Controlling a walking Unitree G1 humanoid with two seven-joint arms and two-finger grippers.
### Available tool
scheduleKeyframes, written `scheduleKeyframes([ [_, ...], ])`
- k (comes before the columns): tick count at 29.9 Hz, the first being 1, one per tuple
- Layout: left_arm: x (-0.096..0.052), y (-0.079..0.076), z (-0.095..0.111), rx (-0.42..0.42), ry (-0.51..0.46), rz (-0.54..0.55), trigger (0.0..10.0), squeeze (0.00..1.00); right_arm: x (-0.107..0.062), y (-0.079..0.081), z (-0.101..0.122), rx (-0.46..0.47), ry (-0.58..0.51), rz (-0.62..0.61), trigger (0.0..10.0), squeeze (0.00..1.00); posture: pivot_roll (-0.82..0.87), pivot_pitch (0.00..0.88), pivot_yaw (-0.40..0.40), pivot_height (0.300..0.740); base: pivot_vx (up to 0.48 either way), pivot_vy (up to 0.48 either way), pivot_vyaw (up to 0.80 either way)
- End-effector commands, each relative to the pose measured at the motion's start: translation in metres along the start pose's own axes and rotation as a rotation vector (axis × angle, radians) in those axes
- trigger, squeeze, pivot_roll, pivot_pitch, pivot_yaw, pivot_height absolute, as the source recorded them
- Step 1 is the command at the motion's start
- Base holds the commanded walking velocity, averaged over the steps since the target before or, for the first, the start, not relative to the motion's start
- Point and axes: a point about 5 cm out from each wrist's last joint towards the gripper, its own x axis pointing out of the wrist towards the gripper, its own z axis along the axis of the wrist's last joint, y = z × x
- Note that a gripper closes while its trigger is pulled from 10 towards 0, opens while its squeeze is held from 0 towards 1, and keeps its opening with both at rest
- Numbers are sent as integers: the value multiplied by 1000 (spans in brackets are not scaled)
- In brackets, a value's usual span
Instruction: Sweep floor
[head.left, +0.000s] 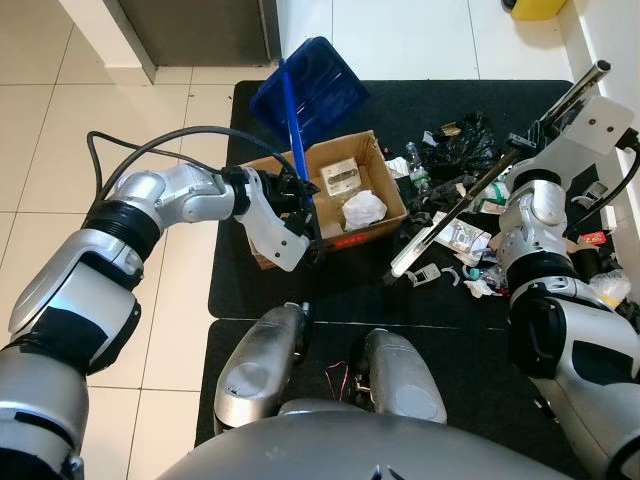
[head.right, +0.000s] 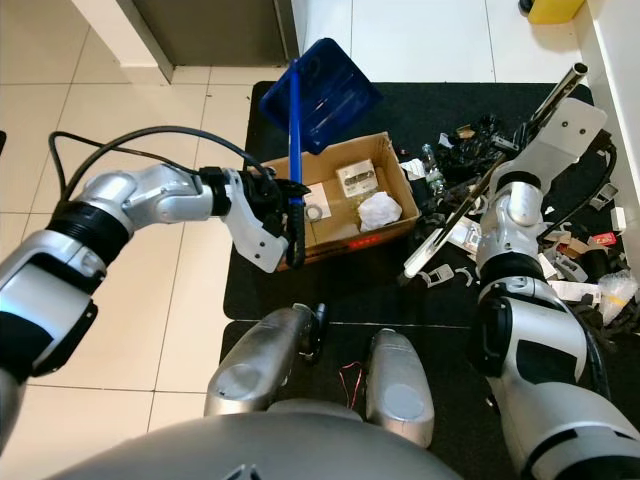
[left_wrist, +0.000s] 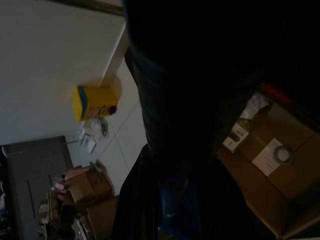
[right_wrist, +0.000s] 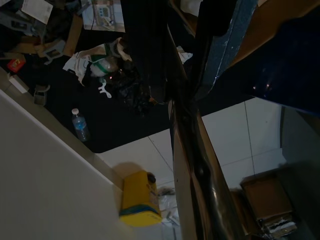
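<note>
My left gripper (head.left: 300, 196) is shut on the blue handle (head.left: 292, 130) of a blue dustpan (head.left: 312, 85). The pan is raised and tilted above the back edge of an open cardboard box (head.left: 368, 234), which holds crumpled white paper (head.left: 363, 208) and a small white pack (head.left: 343, 176). My right gripper (head.right: 506, 150) is shut on a long silver and black broom pole (head.left: 470, 190). The pole slants from the upper right down to the black mat (head.left: 400, 105) beside the box. Scattered trash (head.left: 460, 140) of black bags, wrappers and a bottle (head.left: 417, 165) lies on the mat around my right arm.
A yellow container (head.left: 538, 8) stands at the far wall, top right. A grey door frame (head.left: 200, 30) is at top left. White tiles (head.left: 150, 330) lie left of the mat. My knees (head.left: 265, 360) are on the near mat, and a black cable (head.left: 170, 135) loops over my left arm.
</note>
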Motion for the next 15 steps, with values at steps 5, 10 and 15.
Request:
scheduleKeyframes([
  [5,-6,21,-11,-42,59,163,10000,24,0,4,2,16,-26,9,10000,0,158,61,57,740,0,0,0],
  [10,-24,73,-29,-240,141,502,10000,27,-2,-2,0,14,-24,-1,10000,0,155,63,57,740,0,0,0],
  [15,-49,112,-38,-394,128,788,10000,24,-2,-3,-1,12,-20,-3,10000,0,160,63,51,740,0,0,0],
])
